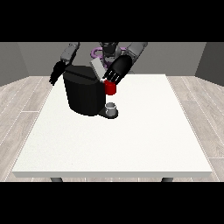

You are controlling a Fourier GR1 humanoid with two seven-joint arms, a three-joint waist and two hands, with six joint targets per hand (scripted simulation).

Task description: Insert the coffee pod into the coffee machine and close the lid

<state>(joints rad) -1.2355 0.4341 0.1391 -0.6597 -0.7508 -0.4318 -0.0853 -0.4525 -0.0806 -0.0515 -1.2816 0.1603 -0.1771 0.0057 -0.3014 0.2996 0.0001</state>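
Looking at the hand at the view's right [117,71], you see straight fingers beside the raised lid [97,68]; just below them sits a red thing at the machine [110,88]; the coffee machine [84,92] stands beside.

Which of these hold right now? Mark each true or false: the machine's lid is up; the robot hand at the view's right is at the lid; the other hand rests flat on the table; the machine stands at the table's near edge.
1. The lid of the coffee machine is up: true.
2. The robot hand at the view's right is at the lid: true.
3. The robot hand at the view's left rests flat on the table: false, it hangs beside the machine.
4. The machine stands at the near edge: false, it stands toward the robot's side.
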